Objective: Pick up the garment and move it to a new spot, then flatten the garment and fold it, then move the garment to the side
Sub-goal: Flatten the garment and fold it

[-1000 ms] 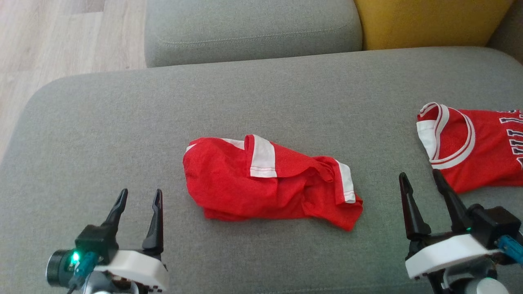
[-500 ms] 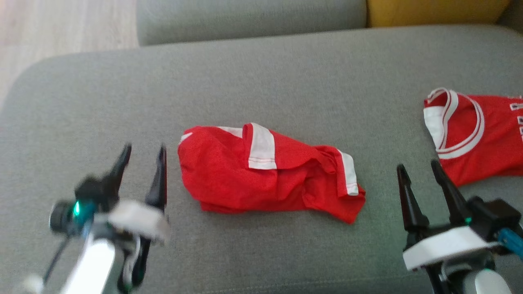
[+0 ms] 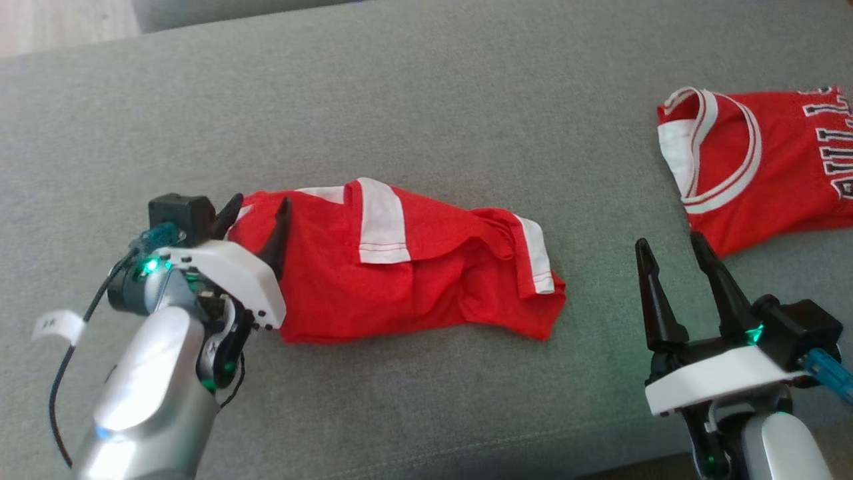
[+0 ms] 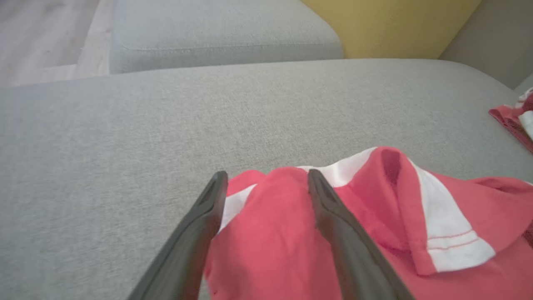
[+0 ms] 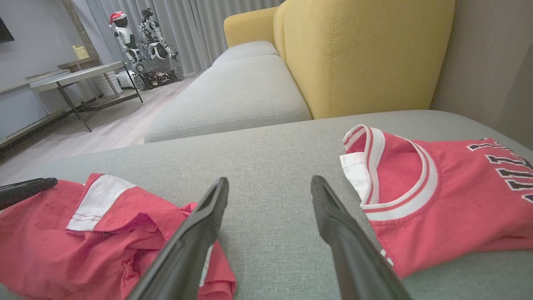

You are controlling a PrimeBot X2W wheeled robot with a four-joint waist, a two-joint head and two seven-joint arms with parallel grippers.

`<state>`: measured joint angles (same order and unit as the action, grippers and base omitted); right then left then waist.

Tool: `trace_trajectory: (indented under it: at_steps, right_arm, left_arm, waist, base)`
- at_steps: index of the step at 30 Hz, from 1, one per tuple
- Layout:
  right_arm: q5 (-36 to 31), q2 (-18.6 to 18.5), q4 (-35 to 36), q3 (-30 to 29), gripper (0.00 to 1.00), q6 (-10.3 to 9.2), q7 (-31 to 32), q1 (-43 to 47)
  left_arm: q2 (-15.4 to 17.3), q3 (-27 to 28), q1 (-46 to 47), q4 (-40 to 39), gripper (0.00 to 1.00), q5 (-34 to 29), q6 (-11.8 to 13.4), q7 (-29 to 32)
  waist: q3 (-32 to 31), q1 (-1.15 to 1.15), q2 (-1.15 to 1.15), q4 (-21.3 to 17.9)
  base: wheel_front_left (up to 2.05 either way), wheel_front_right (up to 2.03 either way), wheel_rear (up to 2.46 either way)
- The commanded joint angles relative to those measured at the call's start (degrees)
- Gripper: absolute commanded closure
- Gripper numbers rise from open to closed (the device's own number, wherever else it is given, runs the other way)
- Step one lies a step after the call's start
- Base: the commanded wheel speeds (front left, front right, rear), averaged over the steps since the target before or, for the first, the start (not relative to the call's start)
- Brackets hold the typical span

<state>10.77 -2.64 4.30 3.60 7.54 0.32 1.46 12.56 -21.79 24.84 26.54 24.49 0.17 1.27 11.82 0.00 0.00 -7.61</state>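
Observation:
The garment [image 3: 413, 273] is a crumpled red piece with white bands, lying mid-cushion. My left gripper [image 3: 261, 201] is open at its left end: the left finger is over the white-edged rim and the right finger over the red cloth. The left wrist view shows a hump of the garment [image 4: 374, 233] between the spread fingers of that gripper [image 4: 266, 175]; whether they touch it I cannot tell. My right gripper [image 3: 668, 241] stands open over bare cushion, right of the garment [image 5: 83, 233], nothing between its fingers [image 5: 270, 180].
A red jersey [image 3: 753, 160] with white trim and lettering lies at the right of the grey sofa cushion [image 3: 426, 100]. A yellow backrest [image 5: 358, 54] rises behind. Wood floor [image 3: 60, 20] lies past the far left edge, with a low table [image 5: 75, 77] beyond.
My left gripper has moved forward and right from the bare cushion onto the garment's left end, still open. The head camera has tilted down. The right gripper has barely moved.

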Motion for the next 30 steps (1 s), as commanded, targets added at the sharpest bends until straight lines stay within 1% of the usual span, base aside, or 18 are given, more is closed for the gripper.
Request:
trace_trajectory:
  at_steps: [1, 2, 5, 8, 12, 17, 20, 25, 30]
  right_arm:
    - [0.5, -0.5, 1.7, 1.2, 0.0, -0.05, -0.6, -2.2]
    - [0.5, -0.5, 1.5, 1.1, 0.0, -0.05, -0.8, -2.2]
    - [0.9, -0.5, 1.1, 1.1, 0.0, -0.05, -1.1, -2.5]
    - [0.9, -0.4, 1.0, 0.7, 0.0, -0.05, -1.2, -2.8]
    - [0.9, -0.4, 1.1, 0.2, 0.0, -0.05, -1.1, -2.9]
    - [0.9, -0.4, 1.3, -0.2, 0.0, -0.05, -0.8, -2.3]
    - [0.9, -0.4, 1.5, -0.4, 0.0, -0.05, -0.5, -1.9]
    - [0.9, -0.4, 2.0, -0.4, 0.0, -0.05, 0.2, -2.1]
    - [0.8, -0.7, 2.5, -0.2, 0.0, -0.05, 0.7, -2.7]
  left_arm:
    - [1.3, 1.7, 3.1, -1.4, 0.27, 0.2, -0.2, 0.1]
    - [1.3, 1.4, 3.4, -0.9, 1.0, 0.2, -0.5, 0.4]
    - [1.9, 0.5, 4.2, -0.7, 1.0, -0.9, -0.7, -0.1]
    - [2.3, -0.6, 4.6, -2.4, 1.0, -2.5, -0.8, -1.8]
    - [3.7, -2.4, 3.7, -7.0, 1.0, -6.0, 0.6, -4.2]
    - [5.0, -5.6, -2.4, -15.4, 1.0, -9.4, 2.5, -4.9]
    - [5.2, -8.0, -7.6, -18.5, 1.0, -10.6, 3.5, -4.3]
    - [4.2, -11.6, -13.3, -17.8, 1.0, -10.8, 3.9, -3.6]
    - [2.4, -11.6, -14.0, -13.5, 1.0, -9.7, 4.7, -4.8]
  waist:
    - [0.4, 0.0, 0.0, -0.4]
    - [0.5, 0.0, 0.0, -0.4]
    - [0.6, 0.0, 0.0, -0.5]
    - [0.6, 0.0, 0.0, 0.0]
    - [0.3, 0.0, 0.0, 0.9]
    - [-0.1, 0.0, 0.0, 2.1]
    - [-0.1, 0.0, 0.0, 3.1]
    - [0.4, 0.0, 0.0, 4.4]
    - [0.8, 0.0, 0.0, 4.9]
  base:
    - [0.0, 0.0, 0.0]
    - [0.0, 0.0, 0.0]
    - [0.0, 0.0, 0.0]
    - [0.0, 0.0, 0.0]
    - [0.0, 0.0, 0.0]
    - [0.0, 0.0, 0.0]
    - [0.0, 0.0, 0.0]
    - [0.0, 0.0, 0.0]
    - [0.0, 0.0, 0.0]
